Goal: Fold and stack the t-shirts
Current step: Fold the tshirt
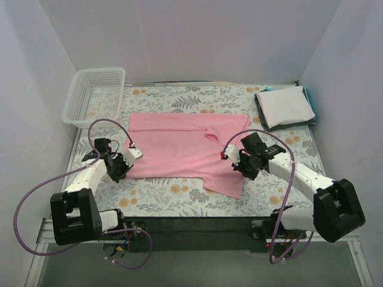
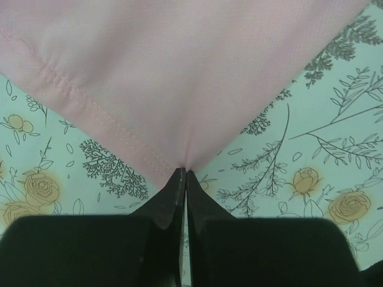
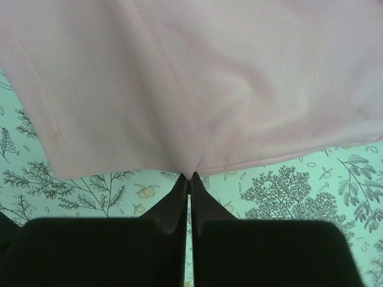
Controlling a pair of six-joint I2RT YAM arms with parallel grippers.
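Observation:
A plain pink t-shirt (image 1: 179,149) lies partly folded in the middle of the floral tablecloth (image 1: 173,197). My left gripper (image 1: 133,156) is shut on its near left corner; the left wrist view shows the pink cloth (image 2: 179,72) pinched at the fingertips (image 2: 173,182). My right gripper (image 1: 230,158) is shut on the shirt's right part; in the right wrist view the cloth (image 3: 197,78) puckers at the tips (image 3: 200,182). A stack of folded t-shirts (image 1: 286,106), white on top with teal and dark edges, lies at the back right.
A white plastic mesh basket (image 1: 94,95) stands at the back left, overhanging the table's left edge. White walls close in the back and both sides. Purple cables loop beside both arms near the front edge.

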